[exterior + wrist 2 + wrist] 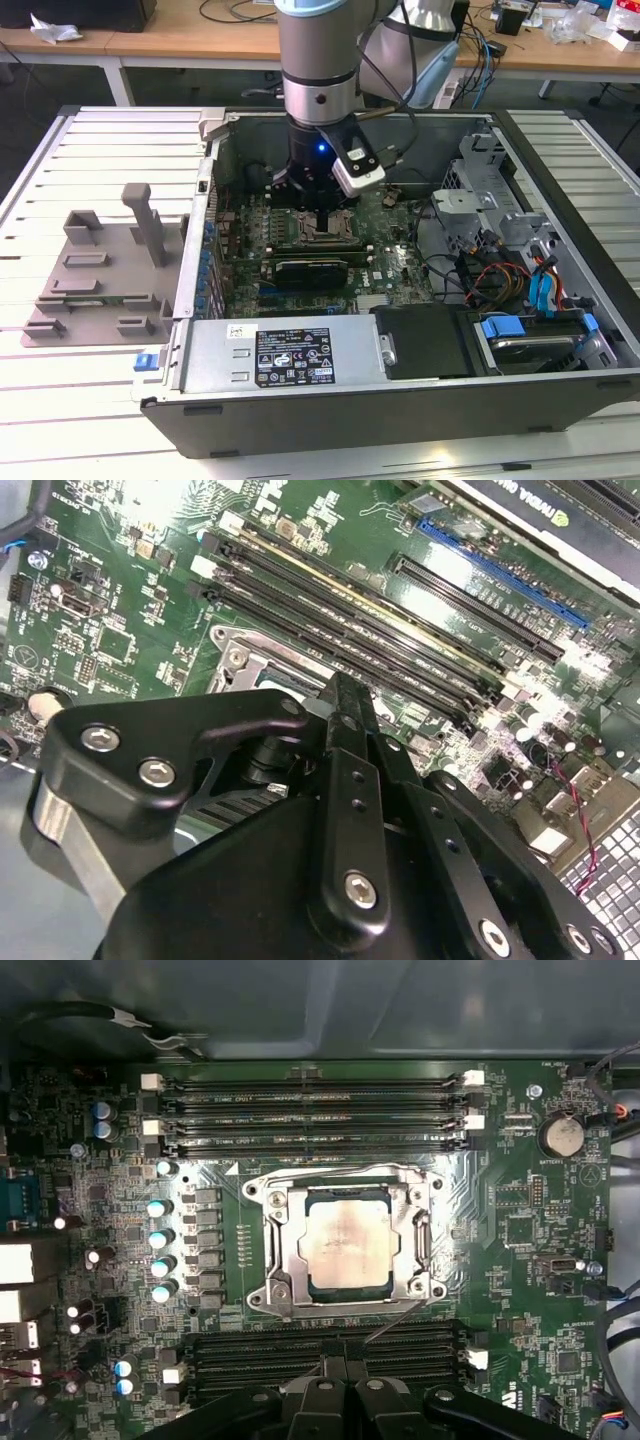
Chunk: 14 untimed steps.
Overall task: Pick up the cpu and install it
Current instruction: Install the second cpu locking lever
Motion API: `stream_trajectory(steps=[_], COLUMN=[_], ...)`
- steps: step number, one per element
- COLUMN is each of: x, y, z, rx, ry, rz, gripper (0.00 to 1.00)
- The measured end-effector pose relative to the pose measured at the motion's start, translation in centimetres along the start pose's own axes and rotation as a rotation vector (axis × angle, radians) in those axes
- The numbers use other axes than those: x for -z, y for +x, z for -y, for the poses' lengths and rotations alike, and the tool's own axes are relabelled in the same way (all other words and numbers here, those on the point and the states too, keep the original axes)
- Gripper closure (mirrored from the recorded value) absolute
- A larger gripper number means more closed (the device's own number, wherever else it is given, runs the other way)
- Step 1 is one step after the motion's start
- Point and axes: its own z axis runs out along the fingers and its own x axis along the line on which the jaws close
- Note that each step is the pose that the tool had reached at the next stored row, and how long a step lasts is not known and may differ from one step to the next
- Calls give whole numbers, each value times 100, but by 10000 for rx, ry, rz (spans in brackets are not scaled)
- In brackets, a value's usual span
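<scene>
Inside the open computer case, the cpu [345, 1245] already sits in its socket frame [347, 1243] on the motherboard [520, 1220]. The hand [318, 222] hovers above; it is shut and holds nothing. Installing seems nearly finished.

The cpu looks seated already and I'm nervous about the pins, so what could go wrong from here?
The cpu lies in the socket frame with the gripper right above it, so pressing down could bend pins. The memory slots sit close beside, so a sideways move might clip them.
</scene>
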Motion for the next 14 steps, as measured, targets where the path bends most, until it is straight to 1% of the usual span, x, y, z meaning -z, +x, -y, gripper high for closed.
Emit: stream_trajectory(steps=[7, 14], x=[-6, -34], y=[19, 40], z=[0, -1], rx=[5, 9], ry=[5, 6], rz=[1, 1], gripper=[89, 89])
